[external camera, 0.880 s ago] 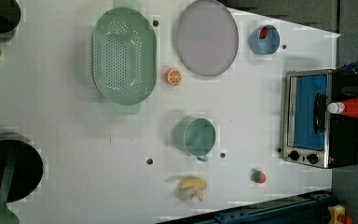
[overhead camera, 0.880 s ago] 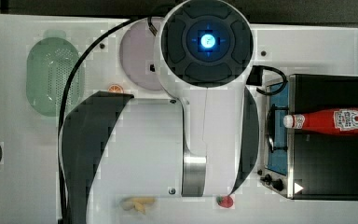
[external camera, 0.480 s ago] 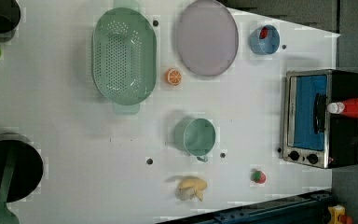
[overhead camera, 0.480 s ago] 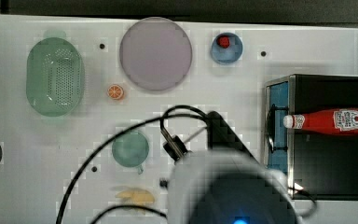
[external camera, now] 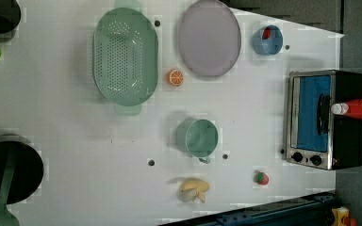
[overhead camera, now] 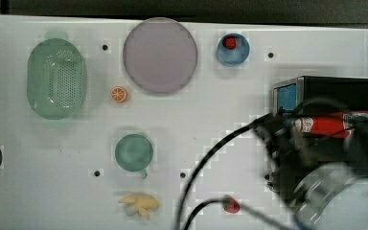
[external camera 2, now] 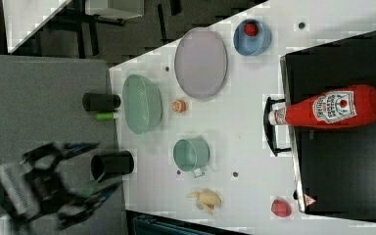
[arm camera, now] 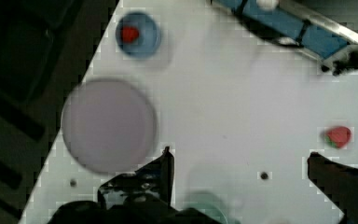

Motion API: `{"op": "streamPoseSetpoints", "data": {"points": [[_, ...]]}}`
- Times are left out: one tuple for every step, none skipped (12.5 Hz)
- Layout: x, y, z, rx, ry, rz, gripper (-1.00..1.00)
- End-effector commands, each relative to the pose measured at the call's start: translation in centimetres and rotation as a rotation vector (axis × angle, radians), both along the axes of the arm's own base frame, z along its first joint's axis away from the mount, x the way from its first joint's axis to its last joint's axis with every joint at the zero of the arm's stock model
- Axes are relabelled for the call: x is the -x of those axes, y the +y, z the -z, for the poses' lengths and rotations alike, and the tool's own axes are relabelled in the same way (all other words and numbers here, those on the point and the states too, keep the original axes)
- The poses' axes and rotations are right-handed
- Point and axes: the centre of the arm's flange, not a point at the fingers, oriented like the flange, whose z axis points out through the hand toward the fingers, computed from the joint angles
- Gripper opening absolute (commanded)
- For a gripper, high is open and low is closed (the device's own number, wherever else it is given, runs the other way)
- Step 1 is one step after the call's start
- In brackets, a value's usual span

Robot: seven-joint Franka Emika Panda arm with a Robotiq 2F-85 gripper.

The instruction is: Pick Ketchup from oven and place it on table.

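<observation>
Approach phase, nothing grasped yet. Ketchup (external camera 2: 330,112) lies on its side on top of the oven (external camera 2: 342,171), not inside it, cap pointing toward the door side and overhanging the front edge above the handle; in the left view the bottle (external camera: 358,108) sits across the oven (external camera: 311,117) roof the same way. Gripper (arm camera: 240,161) has its fingers spread wide with nothing between them; the wrist view looks down on bare table (arm camera: 242,93), with the plate (arm camera: 108,125) and strawberry (arm camera: 338,136) in sight, so it isn't over the bottle yet. In the top view the arm (overhead camera: 330,187) blurs across the oven (overhead camera: 335,86) and partly hides the ketchup (overhead camera: 330,124). Next move, as I read it: bring the gripper over the bottle's body, line the fingers across its width, descend, close. Risk: a round bottle lying flat could roll off the roof if nudged off-centre.
</observation>
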Motion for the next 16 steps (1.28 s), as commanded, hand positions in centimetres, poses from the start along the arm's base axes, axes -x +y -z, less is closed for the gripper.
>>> {"op": "streamPoseSetpoints", "data": {"points": [[-2.2,-6.3,8.2,-0.036,0.132,0.137,1.0],[-2.4,-8.6,9.3,-0.036,0.126,0.174,1.0],[-2.4,-11.0,10.6,-0.034,0.122,0.218,1.0],[-2.5,-13.2,11.8,-0.028,0.116,0.261,1.0],[-2.6,-15.3,13.1,-0.018,0.114,0.301,1.0],[-2.9,-17.0,14.2,-0.003,0.114,0.334,1.0],[-3.3,-18.7,15.3,0.018,0.113,0.364,1.0],[-3.7,-20.2,16.3,0.041,0.116,0.392,1.0],[-4.2,-21.6,17.3,0.066,0.123,0.415,1.0],[-4.8,-22.9,18.3,0.091,0.129,0.434,1.0],[-5.5,-23.9,19.2,0.117,0.131,0.447,1.0],[-6.1,-24.8,20.1,0.142,0.134,0.458,1.0],[-6.7,-25.5,21.2,0.157,0.135,0.469,1.0],[-7.2,-26.1,22.5,0.15,0.131,0.487,1.0],[-7.5,-26.6,24.0,0.13,0.124,0.511,1.0],[-7.6,-27.0,25.4,0.112,0.126,0.533,1.0]]}}
